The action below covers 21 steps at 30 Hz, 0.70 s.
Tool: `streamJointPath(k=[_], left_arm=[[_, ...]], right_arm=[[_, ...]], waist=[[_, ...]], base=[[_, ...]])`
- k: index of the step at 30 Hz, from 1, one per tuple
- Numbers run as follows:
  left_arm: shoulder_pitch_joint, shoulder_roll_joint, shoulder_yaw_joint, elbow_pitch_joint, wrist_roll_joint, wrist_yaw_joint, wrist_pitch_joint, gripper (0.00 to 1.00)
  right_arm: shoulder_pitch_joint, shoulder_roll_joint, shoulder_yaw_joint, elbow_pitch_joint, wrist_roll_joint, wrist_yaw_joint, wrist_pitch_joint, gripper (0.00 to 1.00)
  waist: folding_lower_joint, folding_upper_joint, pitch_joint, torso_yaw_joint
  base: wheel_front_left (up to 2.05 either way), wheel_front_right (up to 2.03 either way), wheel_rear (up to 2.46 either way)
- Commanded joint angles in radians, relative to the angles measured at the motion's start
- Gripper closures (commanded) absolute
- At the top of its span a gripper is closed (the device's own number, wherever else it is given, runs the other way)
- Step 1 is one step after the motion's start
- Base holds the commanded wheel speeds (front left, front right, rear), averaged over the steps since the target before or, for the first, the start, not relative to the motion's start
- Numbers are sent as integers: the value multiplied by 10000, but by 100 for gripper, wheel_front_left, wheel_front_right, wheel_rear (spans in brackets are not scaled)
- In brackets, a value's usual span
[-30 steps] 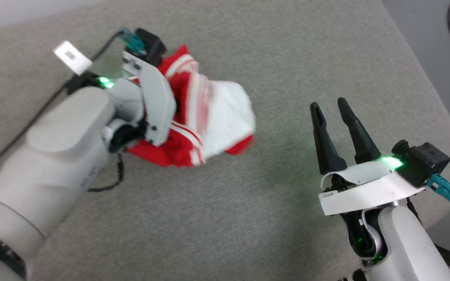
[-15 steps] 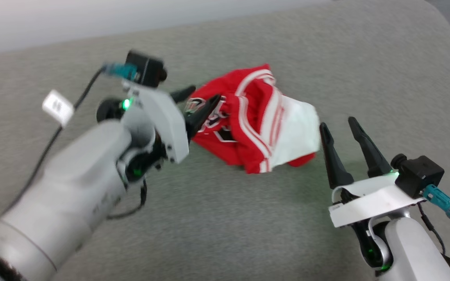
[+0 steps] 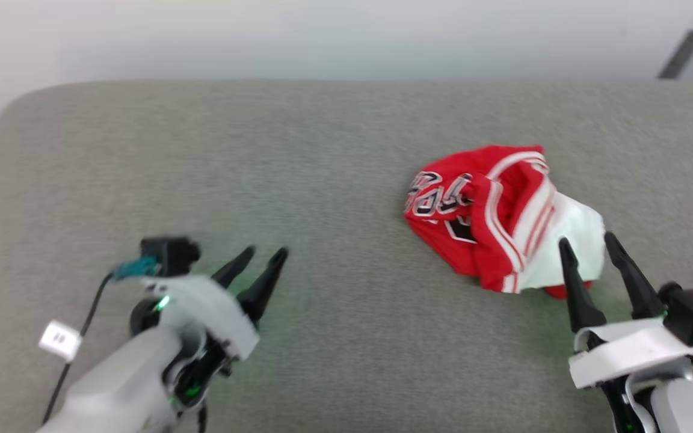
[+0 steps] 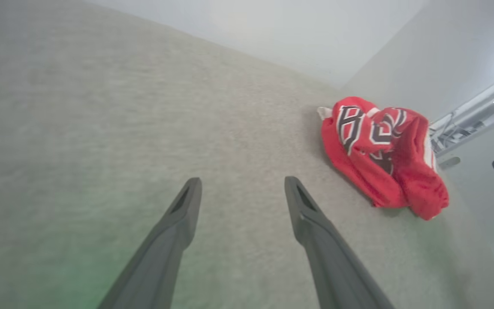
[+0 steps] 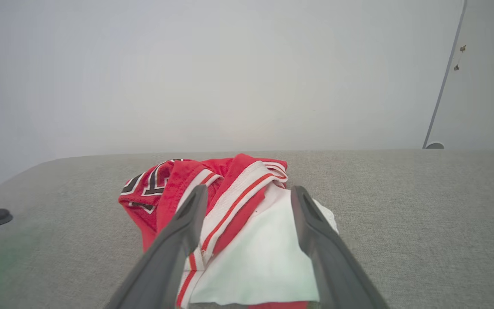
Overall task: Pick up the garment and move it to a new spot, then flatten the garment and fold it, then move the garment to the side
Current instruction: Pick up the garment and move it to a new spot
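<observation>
The fingers of the left gripper (image 3: 266,252) stand apart over the bare grey woven-cloth surface (image 3: 346,168), well away from the garment (image 3: 485,210), a crumpled red soft shirt with a white sleeve, red-and-white striped trim and black white-outlined lettering. It lies bunched on the surface's right part. The right gripper (image 3: 586,239) has its fingers apart too, tips at the heap's near white edge; whether they touch it I cannot tell. The cloth looks light and limp, likely to sag, so a striped hem edge seems a better hold than the bunched middle.
</observation>
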Motion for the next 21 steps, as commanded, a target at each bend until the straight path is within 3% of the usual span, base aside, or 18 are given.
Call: streamJointPath(k=[1,11,17,21], left_arm=[[375,74,188,53,109,25,-62,0],[3418,291,4248,-1516,2563,624,-71,0],[4992,488,5796,-3030,4938,1312,-69,0],[5893,276,6816,-4036,6443,1847,-70,0]], right_arm=[[226,-1,-161,28,-50,1,-7,0],[1346,-170,-1077,-109,-73,1,100,0],[1629,-272,-1358,-475,23,1,301,0],[1487,-271,-1455,-687,80,1,331,0]], waist=[[0,0,-739,862],[0,0,-1056,1087],[0,0,-1192,819],[0,0,-1260,564]], base=[[0,0,0],[0,0,0],[0,0,0],[0,0,0]])
